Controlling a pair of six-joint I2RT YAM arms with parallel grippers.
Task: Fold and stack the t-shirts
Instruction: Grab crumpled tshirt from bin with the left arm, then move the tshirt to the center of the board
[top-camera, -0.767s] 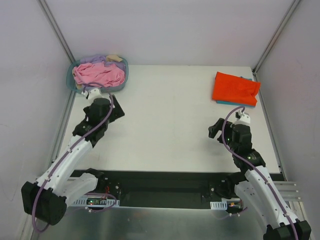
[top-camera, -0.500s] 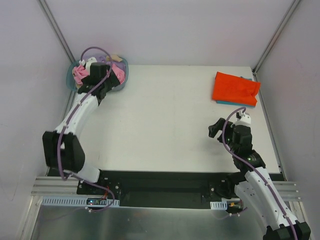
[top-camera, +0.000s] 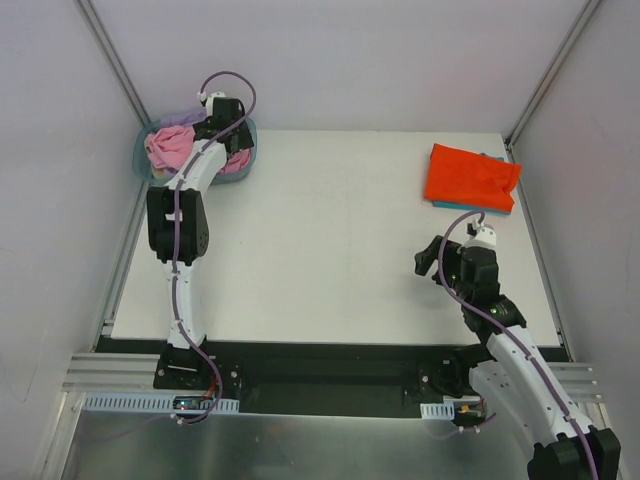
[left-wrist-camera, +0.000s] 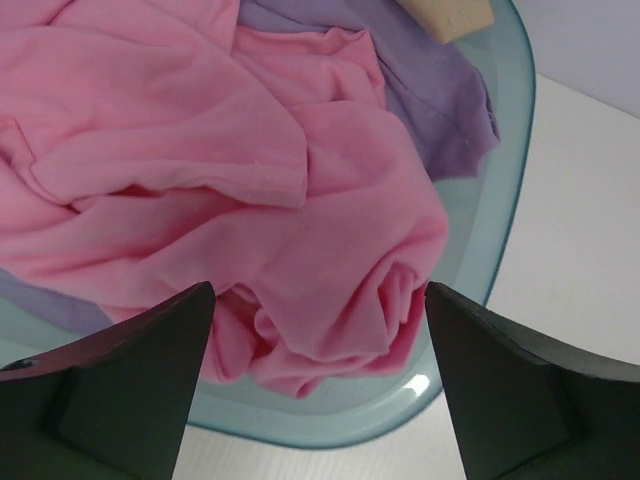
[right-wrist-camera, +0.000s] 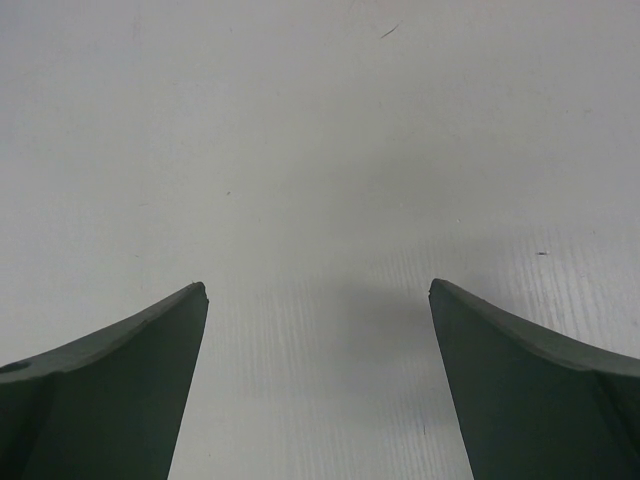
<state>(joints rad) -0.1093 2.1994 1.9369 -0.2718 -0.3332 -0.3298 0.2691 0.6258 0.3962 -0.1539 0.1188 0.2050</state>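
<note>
The light pink t-shirt (top-camera: 168, 148) lies crumpled in the round teal basket (top-camera: 140, 160) at the back left. In the left wrist view the pink shirt (left-wrist-camera: 250, 170) fills most of the frame. My left gripper (top-camera: 232, 140) hovers over the basket's near right side, open and empty (left-wrist-camera: 318, 290), with pink folds and the basket rim (left-wrist-camera: 500, 200) between its fingertips. The bright orange-red t-shirt (top-camera: 468, 175) lies folded on the teal-blue t-shirt (top-camera: 470, 208) at the back right. My right gripper (top-camera: 432, 262) is open and empty over bare table (right-wrist-camera: 318, 290).
A purple garment (left-wrist-camera: 440, 100) and a beige item (left-wrist-camera: 450, 15) also lie in the basket. The white table (top-camera: 330, 230) stretches between basket and stack. Enclosure walls stand on the left, back and right.
My left arm has stretched from the table in front of the basket out over the basket. The right arm has barely moved.
</note>
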